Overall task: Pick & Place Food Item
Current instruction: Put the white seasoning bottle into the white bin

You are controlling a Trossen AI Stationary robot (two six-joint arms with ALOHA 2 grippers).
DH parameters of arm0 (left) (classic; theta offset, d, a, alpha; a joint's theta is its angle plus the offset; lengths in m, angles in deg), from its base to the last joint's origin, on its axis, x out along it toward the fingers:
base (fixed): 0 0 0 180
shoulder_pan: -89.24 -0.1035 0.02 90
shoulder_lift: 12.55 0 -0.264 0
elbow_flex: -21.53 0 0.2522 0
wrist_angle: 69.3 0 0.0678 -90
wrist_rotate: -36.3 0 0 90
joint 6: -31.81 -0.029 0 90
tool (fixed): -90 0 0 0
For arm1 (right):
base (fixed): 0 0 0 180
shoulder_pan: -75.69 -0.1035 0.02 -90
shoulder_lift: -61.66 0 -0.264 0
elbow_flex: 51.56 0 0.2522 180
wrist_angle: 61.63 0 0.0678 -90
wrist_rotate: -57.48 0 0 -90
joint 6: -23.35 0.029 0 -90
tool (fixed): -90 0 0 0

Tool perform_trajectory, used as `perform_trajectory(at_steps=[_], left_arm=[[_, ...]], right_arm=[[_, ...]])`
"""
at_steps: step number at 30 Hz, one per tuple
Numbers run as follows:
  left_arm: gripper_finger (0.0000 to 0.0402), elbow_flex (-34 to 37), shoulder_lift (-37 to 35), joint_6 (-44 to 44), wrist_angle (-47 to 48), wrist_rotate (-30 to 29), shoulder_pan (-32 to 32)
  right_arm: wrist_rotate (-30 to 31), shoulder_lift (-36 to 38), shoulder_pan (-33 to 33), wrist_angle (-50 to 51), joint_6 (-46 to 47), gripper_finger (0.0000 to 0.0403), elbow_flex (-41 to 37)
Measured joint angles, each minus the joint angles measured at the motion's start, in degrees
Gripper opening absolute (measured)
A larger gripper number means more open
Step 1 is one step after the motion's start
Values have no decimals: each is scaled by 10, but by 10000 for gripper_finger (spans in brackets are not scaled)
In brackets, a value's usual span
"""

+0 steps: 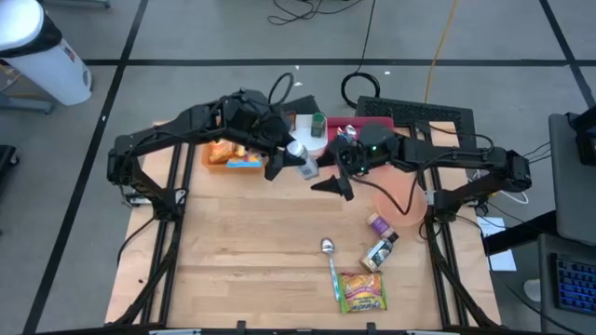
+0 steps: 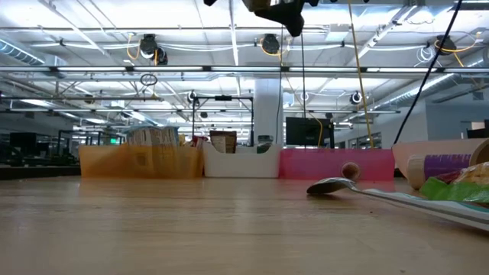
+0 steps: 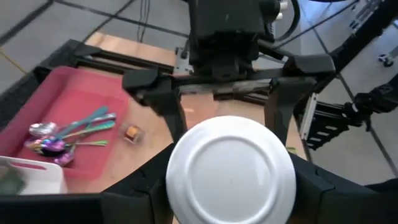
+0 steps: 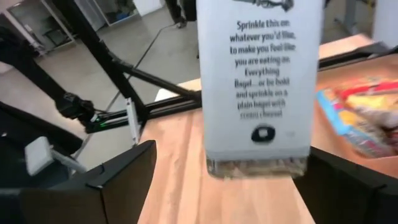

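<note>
A seasoning jar (image 1: 301, 160) with a white lid (image 3: 230, 167) and a printed label (image 4: 260, 68) hangs upright above the table's far middle. My left gripper (image 1: 284, 158) comes from the table's left and is shut on it. My right gripper (image 1: 333, 177) faces it from the right and is open. Its two fingers (image 4: 121, 180) stand on either side of the jar's bottom end (image 4: 255, 165) without touching it. In the left wrist view the right gripper's spread fingers (image 3: 152, 93) show beyond the lid. My left gripper pinches the jar between its two fingers (image 3: 146, 193), one on each side, just under the lid. The lid hides the exact place of contact. The fingers come slanting down from the table's left. The jar stands upright in the hold, lid up, lifted clear of the table.
An orange bin (image 1: 228, 154) of snacks, a white bin (image 1: 303, 124) and a pink bin (image 3: 74, 106) with spoons stand along the far edge. A pink bowl (image 1: 402, 197), two small jars (image 1: 379, 237), a spoon (image 1: 331, 265) and a snack bag (image 1: 361, 291) lie at the near right.
</note>
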Motion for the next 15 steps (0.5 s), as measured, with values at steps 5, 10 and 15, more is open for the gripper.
perform_trajectory(at_steps=[5,10,15], left_arm=[[206,-1,-1,-15,2,-14,-22],[206,-1,0,-23,-1,-18,-51],[206,1,2,-21,-29,-33,-73]], right_arm=[[1,20,32,8,-12,342,-1],[2,40,63,41,2,347,0],[-10,50,88,107,-11,347,0]])
